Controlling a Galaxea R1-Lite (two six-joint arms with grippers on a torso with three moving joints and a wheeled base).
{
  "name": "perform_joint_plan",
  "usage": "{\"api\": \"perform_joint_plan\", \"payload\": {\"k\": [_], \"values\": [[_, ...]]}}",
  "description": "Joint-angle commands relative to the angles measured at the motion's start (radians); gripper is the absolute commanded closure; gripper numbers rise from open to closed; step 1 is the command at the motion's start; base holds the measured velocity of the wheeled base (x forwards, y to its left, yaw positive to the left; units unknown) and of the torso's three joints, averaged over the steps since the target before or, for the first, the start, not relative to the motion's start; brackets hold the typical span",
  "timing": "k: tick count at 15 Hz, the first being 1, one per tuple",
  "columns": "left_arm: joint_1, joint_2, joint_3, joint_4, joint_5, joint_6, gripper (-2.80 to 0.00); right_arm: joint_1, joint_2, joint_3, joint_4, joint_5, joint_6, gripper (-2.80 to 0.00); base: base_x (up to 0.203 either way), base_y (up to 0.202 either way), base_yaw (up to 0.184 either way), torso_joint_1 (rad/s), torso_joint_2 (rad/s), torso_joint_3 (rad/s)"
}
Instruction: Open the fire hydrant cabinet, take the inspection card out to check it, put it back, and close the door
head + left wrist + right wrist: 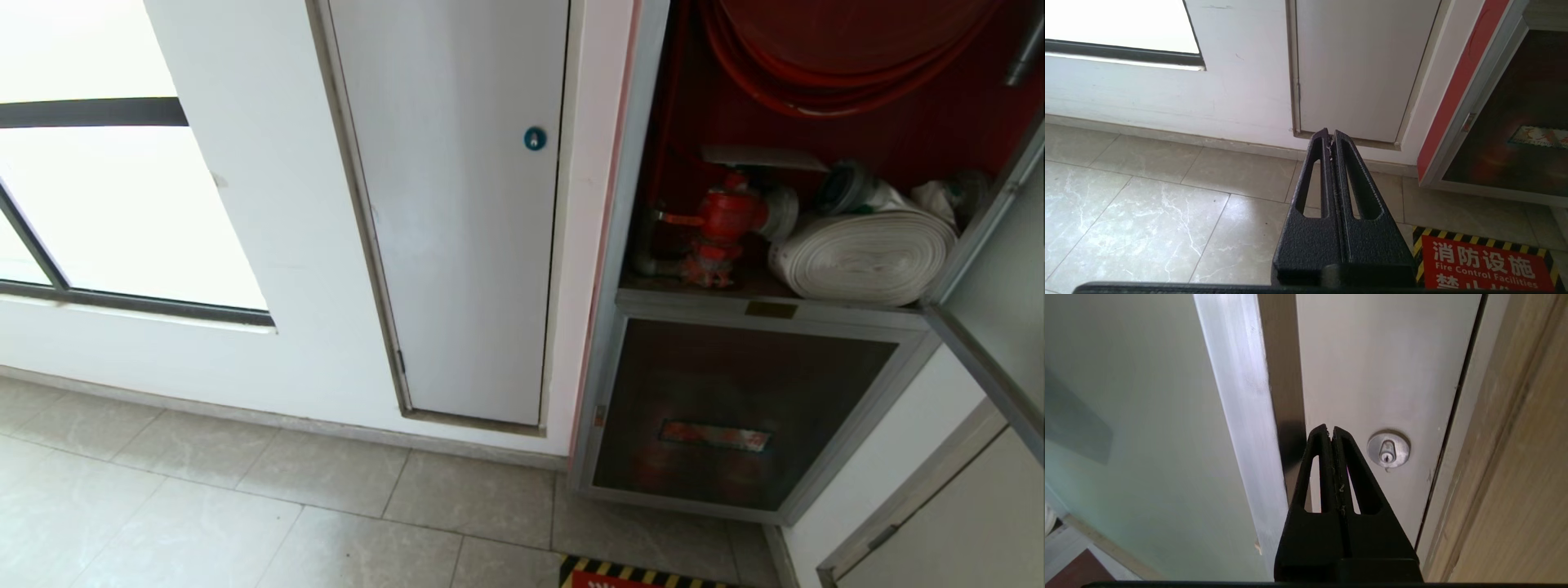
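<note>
The fire hydrant cabinet point(637, 245) stands open against the white wall, its red interior exposed. Inside, a thin pale inspection card point(763, 158) lies flat on top of the red valve point(722, 219), with the red hose reel point(841, 57) above the valve and the white rolled hose point(865, 255) just beside it. The door point(992, 278) is swung out at the cabinet's side away from the white panel point(457, 212) with its blue round lock point(535, 138). Below the valve's shelf sits the smaller dark glass panel point(735, 408) with a red label. The right gripper point(1330, 432), fingers pressed together and holding nothing, points at the door's silver frame edge point(1241, 416), near a round metal keyhole point(1388, 448) on a grey panel behind it. The left gripper point(1330, 135), fingers also together and empty, hangs low over the tiled floor point(1147, 212) in front of the white panel, near a red floor sign point(1486, 265).
</note>
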Motion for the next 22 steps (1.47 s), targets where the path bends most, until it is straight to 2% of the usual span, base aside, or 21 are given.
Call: {"api": "perform_joint_plan", "payload": {"k": [1, 5, 9, 12, 22], "values": [[0.0, 0.001, 0.0, 0.0, 0.0, -0.002, 0.0, -0.005, 0.03, -0.027, -0.004, 0.001, 0.001, 0.0, 0.0, 0.0, 0.0, 0.0, 0.0, 0.0], [0.0, 0.001, 0.0, 0.0, 0.0, 0.0, 0.0, -0.004, 0.062, -0.033, -0.08, 0.03, -0.004, 0.0, 0.0, 0.0, 0.0, 0.0, 0.0, 0.0], [0.0, 0.001, 0.0, 0.0, 0.0, -0.002, 0.0, -0.002, 0.064, -0.026, -0.086, 0.09, -0.007, 0.0, 0.0, 0.0, 0.0, 0.0, 0.0, 0.0], [0.0, 0.001, 0.0, 0.0, 0.0, 0.0, 0.0, 0.021, 0.039, -0.011, -0.082, 0.098, -0.007, 0.0, 0.0, 0.0, 0.0, 0.0, 0.0, 0.0], [0.0, 0.001, 0.0, 0.0, 0.0, 0.0, 0.0, 0.269, -0.095, 0.068, -0.081, 0.099, -0.023, 0.0, 0.0, 0.0, 0.0, 0.0, 0.0, 0.0]]}}
